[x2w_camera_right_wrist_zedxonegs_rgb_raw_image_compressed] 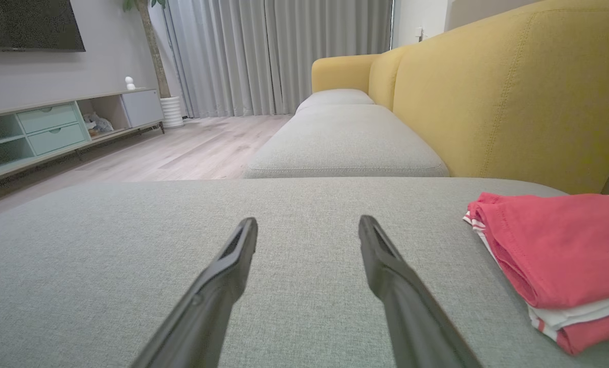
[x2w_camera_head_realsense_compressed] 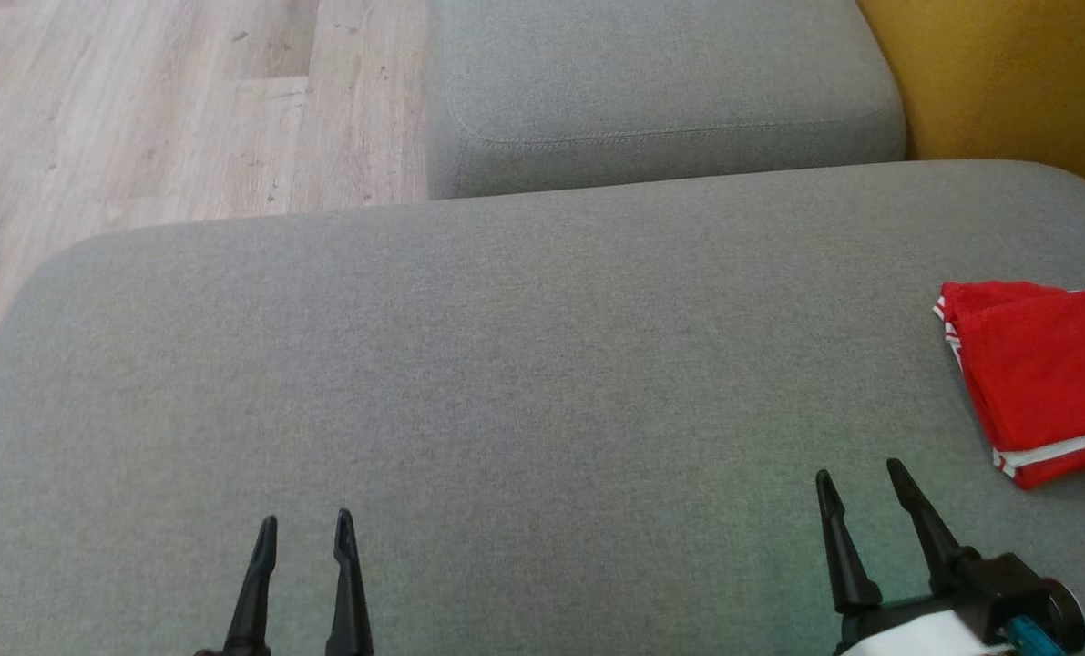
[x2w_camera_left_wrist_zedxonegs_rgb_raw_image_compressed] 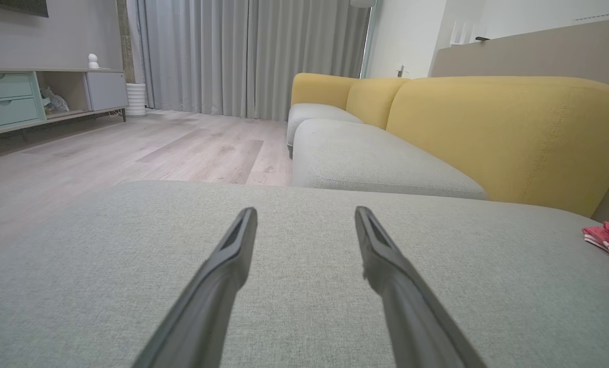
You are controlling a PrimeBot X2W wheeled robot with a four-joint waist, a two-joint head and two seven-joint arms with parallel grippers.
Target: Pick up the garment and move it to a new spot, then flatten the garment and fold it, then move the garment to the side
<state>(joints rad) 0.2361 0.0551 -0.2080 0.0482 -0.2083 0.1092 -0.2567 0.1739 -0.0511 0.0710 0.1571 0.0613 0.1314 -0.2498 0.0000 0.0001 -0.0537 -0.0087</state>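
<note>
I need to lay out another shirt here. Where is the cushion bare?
The grey cushion is bare from its left edge across to the folded red garment, ahead of the left gripper and right gripper. The next seat cushion is bare too. Crowded only at the right edge, by the garment.

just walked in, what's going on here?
Nothing is being handled right now. The left hand and right hand are both open and empty above the grey seat cushion. The red garment with white trim lies folded at the cushion's right side, apart from both hands and nearer the right one. Judging by how it lies, the fold-and-set-aside job looks done or nearly so.
</note>
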